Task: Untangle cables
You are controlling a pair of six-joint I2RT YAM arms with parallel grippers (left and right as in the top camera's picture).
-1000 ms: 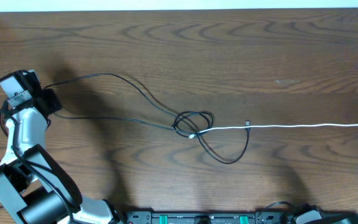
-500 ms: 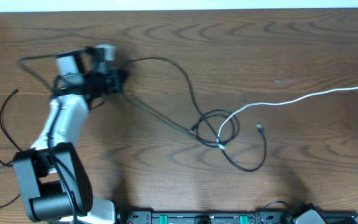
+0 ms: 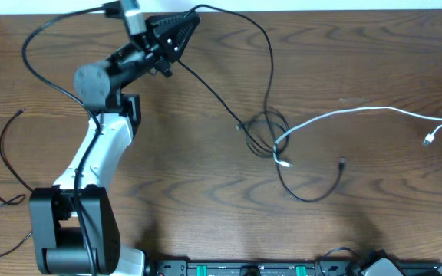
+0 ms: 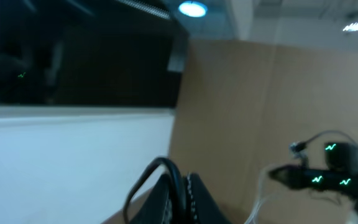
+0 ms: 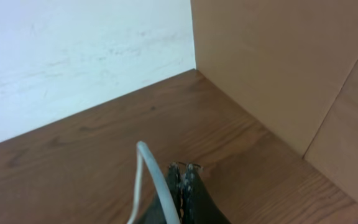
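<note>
The left pincer (image 3: 192, 19), high above the bench (image 3: 374, 222), is clamped on a black cable (image 3: 270, 61). The right pincer (image 5: 183, 179) is closed on the white cable (image 5: 143, 163). Both cables cross in a knot (image 3: 265, 134) mid-bench. A hard pull apart may tighten the loops, or a cable may slip out.
</note>
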